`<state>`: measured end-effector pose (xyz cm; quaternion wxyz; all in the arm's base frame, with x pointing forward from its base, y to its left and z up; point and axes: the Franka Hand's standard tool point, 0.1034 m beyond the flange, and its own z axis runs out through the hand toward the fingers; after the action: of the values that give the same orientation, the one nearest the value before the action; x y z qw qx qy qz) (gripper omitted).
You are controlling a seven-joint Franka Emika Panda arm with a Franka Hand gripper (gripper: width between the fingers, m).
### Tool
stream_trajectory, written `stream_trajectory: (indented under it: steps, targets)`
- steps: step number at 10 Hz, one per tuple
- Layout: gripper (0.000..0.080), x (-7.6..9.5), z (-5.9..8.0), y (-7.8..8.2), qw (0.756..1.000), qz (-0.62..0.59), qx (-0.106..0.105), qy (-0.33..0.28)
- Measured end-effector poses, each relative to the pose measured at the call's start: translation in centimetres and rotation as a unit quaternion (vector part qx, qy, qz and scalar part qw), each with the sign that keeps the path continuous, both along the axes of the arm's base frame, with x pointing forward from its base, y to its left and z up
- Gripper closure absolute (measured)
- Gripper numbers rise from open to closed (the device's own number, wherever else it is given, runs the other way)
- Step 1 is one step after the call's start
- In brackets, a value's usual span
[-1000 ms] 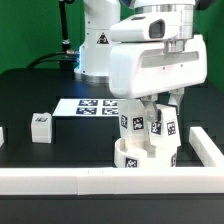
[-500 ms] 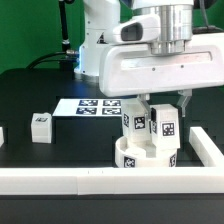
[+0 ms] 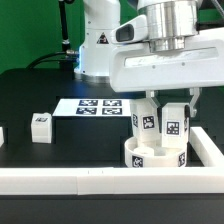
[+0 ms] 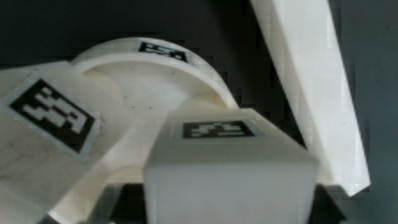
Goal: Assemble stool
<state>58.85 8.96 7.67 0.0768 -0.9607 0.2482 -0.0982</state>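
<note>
The round white seat (image 3: 152, 158) lies near the front border bar, with two tagged legs standing up from it. My gripper (image 3: 175, 108) is shut on the leg (image 3: 175, 127) toward the exterior view's right, its fingers down either side of it. The other leg (image 3: 146, 122) stands beside it, free. In the wrist view the held leg (image 4: 221, 160) fills the space between the jaws of the gripper (image 4: 221, 206), the second leg (image 4: 54, 112) leans beside it, and the seat's rim (image 4: 157, 52) curves behind. A third leg (image 3: 41, 125) lies loose toward the exterior view's left.
The marker board (image 3: 92, 105) lies flat behind the seat. White border bars run along the front (image 3: 90, 179) and the exterior view's right (image 3: 207, 146), the latter close to the seat. A small white piece (image 3: 2, 134) sits at the far left edge.
The gripper, the held leg and the seat with the other leg have shifted toward the exterior view's right, closer to the right border bar. The grip has stayed the same.
</note>
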Motion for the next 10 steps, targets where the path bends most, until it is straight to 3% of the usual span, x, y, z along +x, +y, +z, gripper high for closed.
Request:
stream_trajectory:
  steps: [2,4,7,9,10]
  targets:
    - [0.0462,0.3,0.3,0.2,0.992,-0.123,0.039,0.002]
    - [0.0462,0.3,0.5,0.7,0.963,-0.257,0.084,0.001]
    - [0.0462,0.1,0.5,1.9,0.897,-0.417,0.143,0.009]
    - [0.0462,-0.4,0.4,3.1,0.856,-0.488,0.170,0.021]
    - [0.0462,-0.4,0.5,3.2,0.822,-0.537,0.189,0.024]
